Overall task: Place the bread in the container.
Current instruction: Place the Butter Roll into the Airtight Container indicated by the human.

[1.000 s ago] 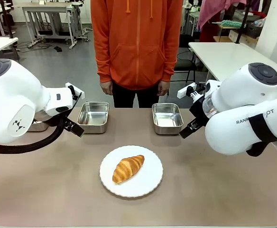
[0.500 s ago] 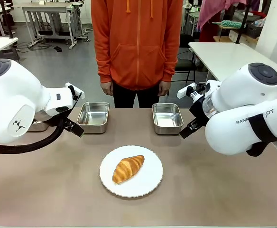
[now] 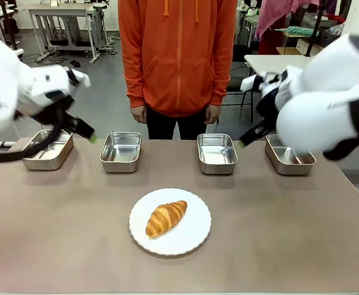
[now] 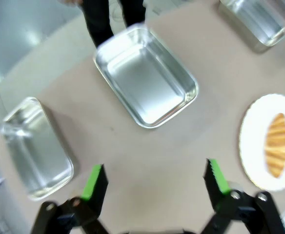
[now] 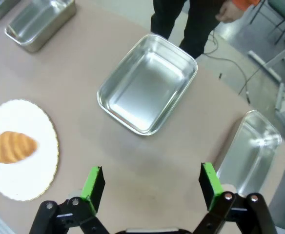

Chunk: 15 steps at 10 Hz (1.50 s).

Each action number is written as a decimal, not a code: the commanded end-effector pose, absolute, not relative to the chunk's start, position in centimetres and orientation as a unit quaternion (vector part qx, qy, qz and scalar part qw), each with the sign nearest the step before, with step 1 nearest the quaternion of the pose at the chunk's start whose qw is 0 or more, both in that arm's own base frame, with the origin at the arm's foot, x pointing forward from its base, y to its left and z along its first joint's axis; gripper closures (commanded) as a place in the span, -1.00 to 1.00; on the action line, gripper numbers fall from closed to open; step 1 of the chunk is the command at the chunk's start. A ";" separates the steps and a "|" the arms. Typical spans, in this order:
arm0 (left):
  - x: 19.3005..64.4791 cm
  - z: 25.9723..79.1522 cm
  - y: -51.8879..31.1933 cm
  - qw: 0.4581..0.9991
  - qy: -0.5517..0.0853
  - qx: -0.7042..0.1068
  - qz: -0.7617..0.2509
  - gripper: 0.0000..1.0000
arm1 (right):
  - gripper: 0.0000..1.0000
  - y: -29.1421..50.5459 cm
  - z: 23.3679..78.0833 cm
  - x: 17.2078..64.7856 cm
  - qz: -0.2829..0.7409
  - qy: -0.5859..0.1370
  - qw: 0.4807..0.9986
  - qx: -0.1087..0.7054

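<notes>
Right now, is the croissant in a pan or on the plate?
On the plate. The croissant lies on the white plate, apart from the steel pans.

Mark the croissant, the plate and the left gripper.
Croissant (image 3: 166, 218): front view, middle of its crust.
Plate (image 3: 195, 237): front view, bare white part right of the croissant.
Left gripper (image 4: 154, 168): left wrist view, midway between its open fingertips.

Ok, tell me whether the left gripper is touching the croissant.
Apart. The left wrist view shows the left gripper open above bare table, with the croissant well aside on its plate.
</notes>
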State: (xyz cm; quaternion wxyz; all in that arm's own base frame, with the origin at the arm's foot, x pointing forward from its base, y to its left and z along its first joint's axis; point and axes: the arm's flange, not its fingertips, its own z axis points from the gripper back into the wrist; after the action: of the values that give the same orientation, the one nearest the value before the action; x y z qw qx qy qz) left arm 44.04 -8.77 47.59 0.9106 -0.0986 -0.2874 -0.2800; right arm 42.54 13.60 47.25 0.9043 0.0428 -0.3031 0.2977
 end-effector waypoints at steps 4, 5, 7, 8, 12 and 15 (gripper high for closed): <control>47.8 48.3 6.7 0.830 -0.272 -0.247 -0.420 -1.00 | -1.00 -1.1 52.0 45.8 0.344 -0.292 0.877 0.164; 48.1 47.2 8.2 0.820 -0.282 -0.259 -0.425 -1.00 | -1.00 -2.9 51.2 46.1 0.358 -0.294 0.868 0.182; 45.7 48.7 7.5 0.830 -0.294 -0.240 -0.408 -1.00 | -1.00 -2.3 52.2 44.4 0.337 -0.303 0.879 0.148; 45.7 48.7 7.5 0.830 -0.294 -0.240 -0.408 -1.00 | -1.00 -2.3 52.2 44.4 0.337 -0.303 0.879 0.148; 46.1 48.4 7.5 0.831 -0.289 -0.230 -0.416 -1.00 | -1.00 -4.4 52.8 45.3 0.344 -0.309 0.873 0.157; 46.7 49.8 12.9 0.812 -0.345 -0.233 -0.409 -1.00 | -1.00 -10.2 55.1 45.9 0.337 -0.355 0.850 0.196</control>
State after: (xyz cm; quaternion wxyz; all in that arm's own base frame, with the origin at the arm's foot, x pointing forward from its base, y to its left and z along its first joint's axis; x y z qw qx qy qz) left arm 46.07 11.37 49.60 0.8314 -0.2162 -0.3153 -0.4033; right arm 44.78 -8.41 55.03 0.8668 0.1679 -0.3379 0.3260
